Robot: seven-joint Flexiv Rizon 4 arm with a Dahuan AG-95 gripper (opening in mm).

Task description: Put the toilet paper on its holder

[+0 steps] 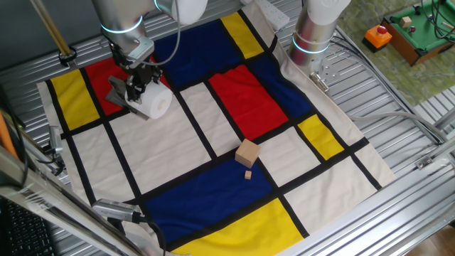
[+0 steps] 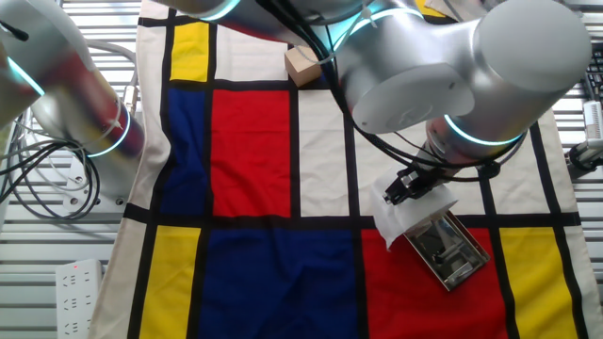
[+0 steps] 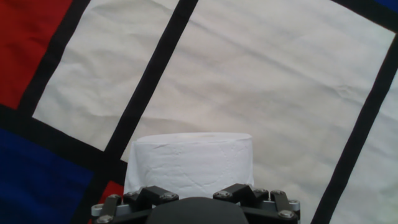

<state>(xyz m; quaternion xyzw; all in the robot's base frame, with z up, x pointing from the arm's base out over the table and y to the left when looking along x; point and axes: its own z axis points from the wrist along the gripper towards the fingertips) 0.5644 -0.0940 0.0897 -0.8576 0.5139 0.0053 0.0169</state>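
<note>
The toilet paper [image 1: 158,104] is a white roll at the back left of the cloth, lying on its side with one end against the grey metal holder [image 1: 116,95]. My gripper [image 1: 139,85] comes down from above and is shut on the roll. In the other fixed view the roll [image 2: 403,213] lies at the upper end of the holder's plate [image 2: 450,249], under the arm. In the hand view the roll [image 3: 189,163] fills the lower middle, just ahead of the gripper [image 3: 194,194]. It hides the fingertips. The holder's bar is hidden.
A tan wooden cube [image 1: 247,153] with a small chip [image 1: 248,174] beside it lies near the middle of the coloured cloth [image 1: 213,135]. A second robot base [image 1: 313,35] stands at the back right. Metal rails edge the table.
</note>
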